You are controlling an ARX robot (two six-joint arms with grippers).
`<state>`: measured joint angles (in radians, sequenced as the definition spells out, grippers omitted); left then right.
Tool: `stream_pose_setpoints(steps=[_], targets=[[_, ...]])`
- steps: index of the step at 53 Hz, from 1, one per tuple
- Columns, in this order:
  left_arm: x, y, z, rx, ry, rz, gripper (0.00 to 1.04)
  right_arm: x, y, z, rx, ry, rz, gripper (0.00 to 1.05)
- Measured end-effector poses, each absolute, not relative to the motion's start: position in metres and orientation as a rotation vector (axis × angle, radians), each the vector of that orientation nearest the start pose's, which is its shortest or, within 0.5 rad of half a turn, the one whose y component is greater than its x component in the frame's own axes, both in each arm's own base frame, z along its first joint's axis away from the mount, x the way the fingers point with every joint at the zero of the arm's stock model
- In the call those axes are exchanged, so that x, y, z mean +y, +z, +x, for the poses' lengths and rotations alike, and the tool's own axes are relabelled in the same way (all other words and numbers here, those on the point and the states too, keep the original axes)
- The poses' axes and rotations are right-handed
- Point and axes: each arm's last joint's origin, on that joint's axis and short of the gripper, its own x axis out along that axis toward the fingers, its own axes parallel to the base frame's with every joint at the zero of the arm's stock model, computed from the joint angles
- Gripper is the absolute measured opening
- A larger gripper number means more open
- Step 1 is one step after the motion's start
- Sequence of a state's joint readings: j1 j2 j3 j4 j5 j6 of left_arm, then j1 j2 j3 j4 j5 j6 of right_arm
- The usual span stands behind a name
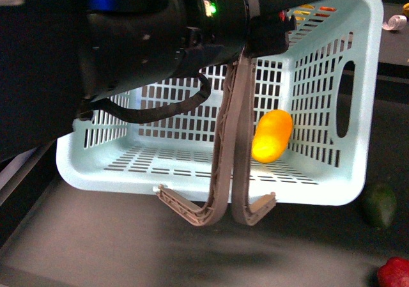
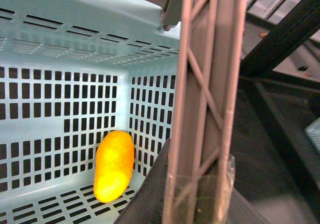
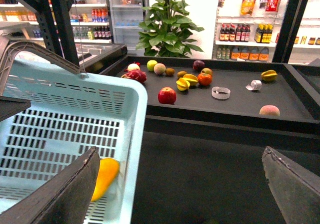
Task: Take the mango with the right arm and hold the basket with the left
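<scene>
Mango (image 1: pixel 272 136) is seen lying inside the basket (image 1: pixel 332 57), low against the slotted side wall on the robot's right. The basket is tipped, with its open mouth turned toward the front camera, and a shadow is cast on the dark table (image 1: pixel 128 248) beneath it. Two grey-brown handles (image 1: pixel 233 146) hang down across the opening from the end of the left arm (image 1: pixel 160 31), on which a small green light (image 1: pixel 209 8) is lit. In the left wrist view one handle, with criss-cross ribs along it, runs close past the camera. The left arm's jaws are closed on it. The right gripper (image 3: pixel 180 156) is spread wide and nothing is held in it. One finger (image 3: pixel 65 194) is seen in front of the basket's wall and the mango, the other over the table. A dark green fruit (image 1: pixel 379 205) and a red fruit (image 1: pixel 395 273) lie on the table near the basket, not touching it.
</scene>
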<state>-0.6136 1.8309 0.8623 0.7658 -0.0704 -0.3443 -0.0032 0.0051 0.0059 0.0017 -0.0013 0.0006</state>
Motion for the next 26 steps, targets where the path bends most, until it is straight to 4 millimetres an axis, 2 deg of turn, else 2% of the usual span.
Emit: stream_pose_setpoints(steps=[12,19,26], targets=[[-0.208,0.178,0.338,0.270,-0.278,-0.356,0.07,0.000,0.165,0.098,-0.002,-0.002,0.001,0.97],[-0.196,0.186,0.365,0.271,-0.088,-0.586,0.07,0.000,0.165,0.098,-0.002,-0.001,0.001,0.97],[-0.184,0.176,0.387,0.311,0.079,-0.808,0.07,0.000,0.165,0.098,-0.002,-0.002,0.001,0.97]])
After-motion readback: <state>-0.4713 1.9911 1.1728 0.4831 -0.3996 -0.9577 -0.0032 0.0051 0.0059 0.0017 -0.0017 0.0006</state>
